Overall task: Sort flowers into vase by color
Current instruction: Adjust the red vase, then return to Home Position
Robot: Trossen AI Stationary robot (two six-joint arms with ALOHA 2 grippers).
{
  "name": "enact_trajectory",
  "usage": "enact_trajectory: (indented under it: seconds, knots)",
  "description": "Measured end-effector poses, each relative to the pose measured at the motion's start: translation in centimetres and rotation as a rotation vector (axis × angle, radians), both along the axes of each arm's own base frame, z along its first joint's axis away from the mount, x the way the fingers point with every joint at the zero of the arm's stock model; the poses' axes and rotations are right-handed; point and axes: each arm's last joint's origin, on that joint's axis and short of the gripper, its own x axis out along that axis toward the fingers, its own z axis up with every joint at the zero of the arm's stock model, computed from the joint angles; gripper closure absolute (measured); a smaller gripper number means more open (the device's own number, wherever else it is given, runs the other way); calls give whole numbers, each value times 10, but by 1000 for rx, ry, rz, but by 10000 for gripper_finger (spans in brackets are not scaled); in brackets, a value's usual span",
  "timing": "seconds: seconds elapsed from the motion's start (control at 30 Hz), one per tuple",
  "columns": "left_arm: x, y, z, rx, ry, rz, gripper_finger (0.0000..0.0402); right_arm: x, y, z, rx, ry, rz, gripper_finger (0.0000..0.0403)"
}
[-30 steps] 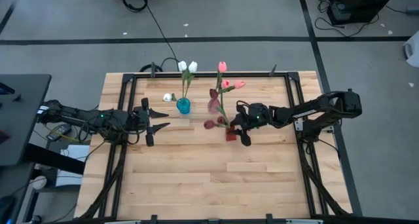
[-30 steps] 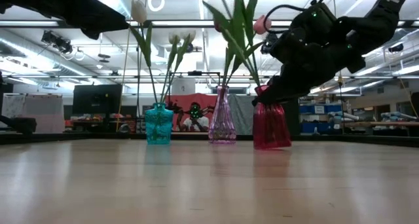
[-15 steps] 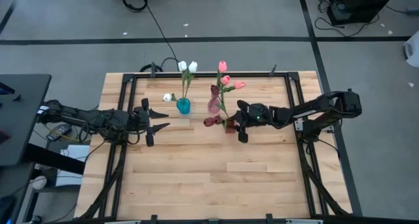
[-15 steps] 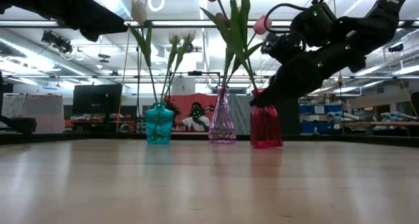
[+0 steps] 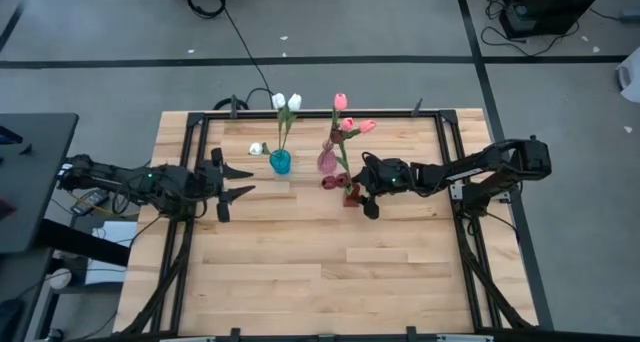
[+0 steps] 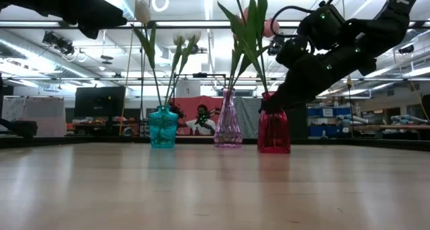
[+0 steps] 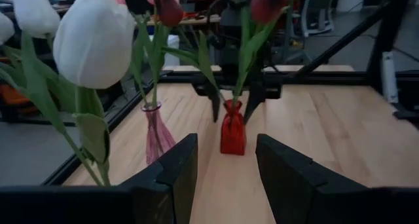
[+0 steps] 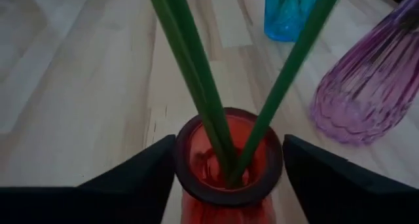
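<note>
From above, three vases stand near the counter's [image 5: 300,282] far edge: teal vase [image 5: 280,162] with white tulips [image 5: 286,102], purple vase [image 5: 327,162] with pink tulips [image 5: 350,125], red vase [image 5: 351,195] with dark red tulips [image 5: 328,182]. The right end effector [image 5: 362,194] straddles the red vase, fingers spread. The left end effector [image 5: 232,182] hovers nearby, spread, empty. The low view shows the vases upright in a row. The right wrist view shows green stems [image 8: 196,67] inside the red neck, fingers [image 8: 131,178] apart from the glass.
</note>
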Motion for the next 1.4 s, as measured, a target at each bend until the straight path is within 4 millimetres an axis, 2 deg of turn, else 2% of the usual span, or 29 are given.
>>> enact_trajectory:
  seconds: [0.2,0.47,0.7,0.83,0.97,1.13,1.2,1.4]
  knots:
    - [-3,0,-1,-1,16,-22,241,-7,0,15,1,-29,-5,75]
    - [-6,0,-1,53,21,-60,241,-36,4,51,10,-44,-17,73]
    - [-37,7,7,58,-86,-43,241,-75,-1,75,44,-42,-93,75]
    - [-55,11,3,17,-136,-20,241,-94,-2,88,38,-179,-87,75]
    - [-60,12,-10,-23,-186,-17,241,-114,-3,79,24,-303,-122,78]
    - [-41,6,-25,-150,-391,-95,241,-133,-5,55,35,-505,-210,84]
    - [-36,5,-37,-161,-418,-108,241,-139,-6,47,53,-550,-235,84]
    - [-34,3,-50,-158,-415,-156,241,-150,-4,47,67,-672,-238,85]
